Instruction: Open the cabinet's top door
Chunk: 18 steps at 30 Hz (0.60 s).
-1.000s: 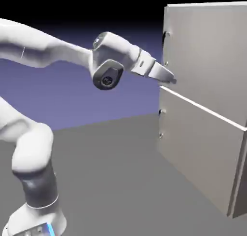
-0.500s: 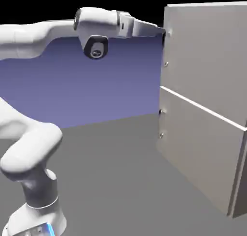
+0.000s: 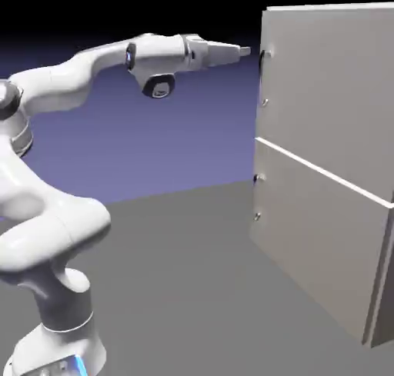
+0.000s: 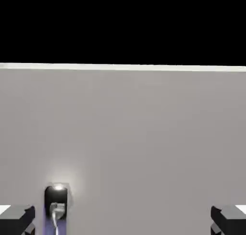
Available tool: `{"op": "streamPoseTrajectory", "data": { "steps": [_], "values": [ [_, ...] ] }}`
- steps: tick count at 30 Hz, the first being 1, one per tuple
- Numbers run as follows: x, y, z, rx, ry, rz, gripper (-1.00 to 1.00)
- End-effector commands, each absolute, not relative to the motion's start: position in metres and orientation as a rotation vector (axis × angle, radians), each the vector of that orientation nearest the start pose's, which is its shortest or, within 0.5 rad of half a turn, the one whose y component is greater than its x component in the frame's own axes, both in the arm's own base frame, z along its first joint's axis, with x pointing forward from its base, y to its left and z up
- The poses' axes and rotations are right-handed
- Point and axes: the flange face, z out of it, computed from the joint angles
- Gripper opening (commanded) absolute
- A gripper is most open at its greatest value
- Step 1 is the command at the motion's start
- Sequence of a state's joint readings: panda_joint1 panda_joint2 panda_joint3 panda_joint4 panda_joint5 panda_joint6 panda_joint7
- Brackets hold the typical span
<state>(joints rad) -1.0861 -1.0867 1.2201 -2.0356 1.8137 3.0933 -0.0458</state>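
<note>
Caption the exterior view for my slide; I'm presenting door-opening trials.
Robot arm reaching toward a closed cabinet, gripper just short of it.

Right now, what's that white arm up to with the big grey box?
The robot arm is holding nothing; its fingers are spread wide and point at the cabinet's top door, short of touching it. It seems to be lining up to open that door, which looks closed. A small metallic handle shows low and to the left in the hand view.

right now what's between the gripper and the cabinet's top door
Only open air: in the exterior view nothing stands between the gripper and the top door.
</note>
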Motion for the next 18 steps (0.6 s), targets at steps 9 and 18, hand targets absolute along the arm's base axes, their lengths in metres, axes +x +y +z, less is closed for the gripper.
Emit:
{"op": "streamPoseTrajectory", "data": {
  "steps": [9, 18],
  "values": [
    [0.501, 0.264, 0.579, -1.757, 0.764, -1.785, 1.00],
    [0.477, 0.250, 0.579, -1.763, 0.677, -1.726, -1.00]
  ]
}}
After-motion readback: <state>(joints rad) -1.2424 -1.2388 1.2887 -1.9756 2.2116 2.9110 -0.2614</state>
